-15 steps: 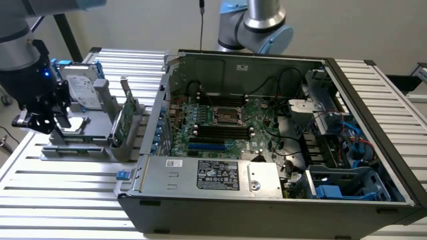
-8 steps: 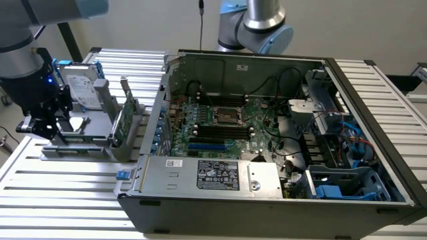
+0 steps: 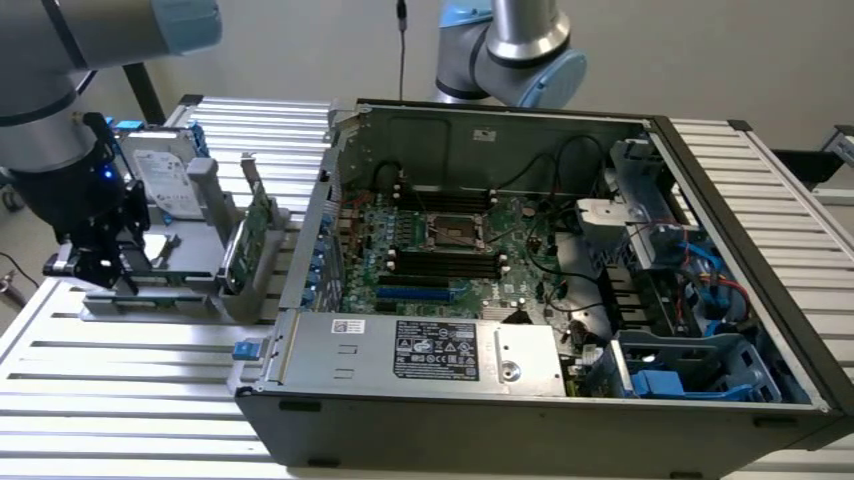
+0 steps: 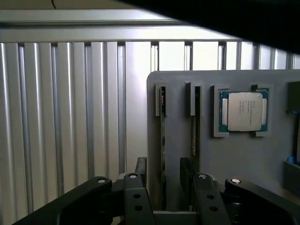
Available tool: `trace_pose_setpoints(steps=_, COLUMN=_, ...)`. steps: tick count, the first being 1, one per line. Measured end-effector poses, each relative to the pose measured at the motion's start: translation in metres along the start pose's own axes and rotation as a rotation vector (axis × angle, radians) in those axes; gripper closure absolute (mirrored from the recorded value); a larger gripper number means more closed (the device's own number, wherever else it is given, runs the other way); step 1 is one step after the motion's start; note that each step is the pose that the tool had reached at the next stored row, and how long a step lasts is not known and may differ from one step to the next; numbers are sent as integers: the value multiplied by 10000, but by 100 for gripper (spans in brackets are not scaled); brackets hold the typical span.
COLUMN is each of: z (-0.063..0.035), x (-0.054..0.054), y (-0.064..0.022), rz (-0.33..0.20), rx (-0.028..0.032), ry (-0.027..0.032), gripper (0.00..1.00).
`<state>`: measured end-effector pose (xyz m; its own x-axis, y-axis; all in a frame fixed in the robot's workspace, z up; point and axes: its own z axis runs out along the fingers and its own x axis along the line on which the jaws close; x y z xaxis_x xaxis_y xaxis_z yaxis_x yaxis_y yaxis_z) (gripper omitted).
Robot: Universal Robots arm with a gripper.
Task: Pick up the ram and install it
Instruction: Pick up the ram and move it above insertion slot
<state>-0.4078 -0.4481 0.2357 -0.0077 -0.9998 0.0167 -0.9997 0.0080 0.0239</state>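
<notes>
Hardly begun: the ram (image 4: 162, 126) stands on edge in the gray holder (image 4: 234, 159), outside the computer, whose black slots (image 3: 441, 265) look empty. The gripper (image 4: 164, 176) hangs over it, fingers apart, one either side, holding nothing.

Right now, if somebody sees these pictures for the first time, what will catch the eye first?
Most striking is the open computer case, across the middle and the exterior view's right, its green motherboard bare inside. At the exterior view's left the arm hangs over a grey holder, its jaws open astride a ram stick, with a silver processor seated in the same holder.
</notes>
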Motion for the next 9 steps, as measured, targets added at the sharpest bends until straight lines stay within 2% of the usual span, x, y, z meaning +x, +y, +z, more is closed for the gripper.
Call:
trace_pose_setpoints(steps=3, z=45, x=3, y=-1, rz=-35, rx=-1, ry=-98, gripper=58)
trace_pose_setpoints(steps=6, z=81, x=16, y=-1, rz=-71, rx=0, ry=-255, gripper=58)
trace_pose_setpoints(steps=9, z=116, x=42, y=0, rz=-100, rx=0, ry=-383, gripper=58)
